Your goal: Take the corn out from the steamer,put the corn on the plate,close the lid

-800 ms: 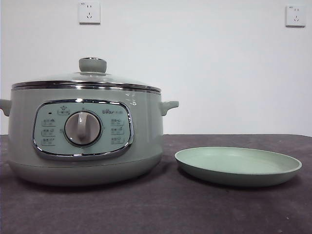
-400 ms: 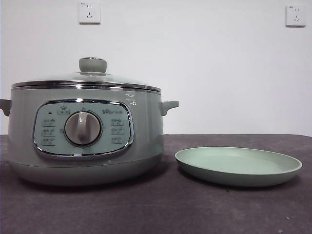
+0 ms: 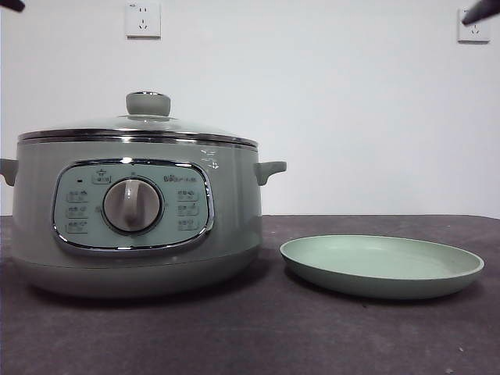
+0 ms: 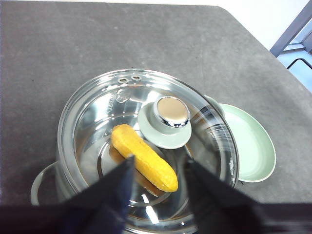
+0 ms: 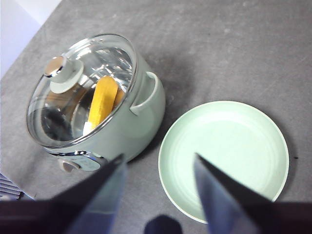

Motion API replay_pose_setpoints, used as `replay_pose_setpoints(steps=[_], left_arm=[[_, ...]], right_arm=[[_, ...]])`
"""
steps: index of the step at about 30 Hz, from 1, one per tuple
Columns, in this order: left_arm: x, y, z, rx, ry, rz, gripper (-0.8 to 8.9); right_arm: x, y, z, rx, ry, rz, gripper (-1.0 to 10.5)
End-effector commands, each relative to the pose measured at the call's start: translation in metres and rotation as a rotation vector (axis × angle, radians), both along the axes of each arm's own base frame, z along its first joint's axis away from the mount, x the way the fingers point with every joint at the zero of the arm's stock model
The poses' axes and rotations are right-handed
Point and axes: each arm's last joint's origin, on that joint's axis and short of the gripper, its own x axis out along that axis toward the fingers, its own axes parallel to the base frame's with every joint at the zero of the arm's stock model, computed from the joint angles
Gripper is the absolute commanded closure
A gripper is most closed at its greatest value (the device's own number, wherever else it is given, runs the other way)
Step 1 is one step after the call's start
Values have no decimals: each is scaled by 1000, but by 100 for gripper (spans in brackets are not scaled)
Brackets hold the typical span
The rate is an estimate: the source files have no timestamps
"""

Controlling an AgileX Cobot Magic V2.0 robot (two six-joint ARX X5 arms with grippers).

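Observation:
The pale green steamer (image 3: 133,226) stands on the left of the table with its glass lid (image 3: 139,125) shut on it. Through the glass the yellow corn (image 4: 144,157) lies inside; the right wrist view shows the corn (image 5: 103,103) too. To the steamer's right rests the empty green plate (image 3: 381,266). My left gripper (image 4: 157,168) hovers open high above the lid (image 4: 146,146) and its knob (image 4: 170,113). My right gripper (image 5: 157,163) hangs open above the plate (image 5: 224,156). In the front view the arms show only as black tips at the top corners.
The dark grey table (image 3: 258,336) runs under everything, with its rounded far corner (image 4: 219,9) in the left wrist view. Two wall sockets (image 3: 143,19) sit on the white wall behind.
Black arm tips have come into the top corners of the front view. Steamer, lid and plate have not moved.

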Motion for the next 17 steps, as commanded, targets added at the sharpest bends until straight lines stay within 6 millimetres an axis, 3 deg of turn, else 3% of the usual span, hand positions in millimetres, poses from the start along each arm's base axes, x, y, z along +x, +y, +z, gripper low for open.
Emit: replay_pose_setpoints(steps=[1, 17], left_arm=[[8, -4, 0, 0, -16, -25, 342], [67, -66, -17, 130, 14, -93, 347]], right_arm=[[1, 0, 0, -8, -12, 10, 455], [2, 0, 0, -9, -7, 9, 456]])
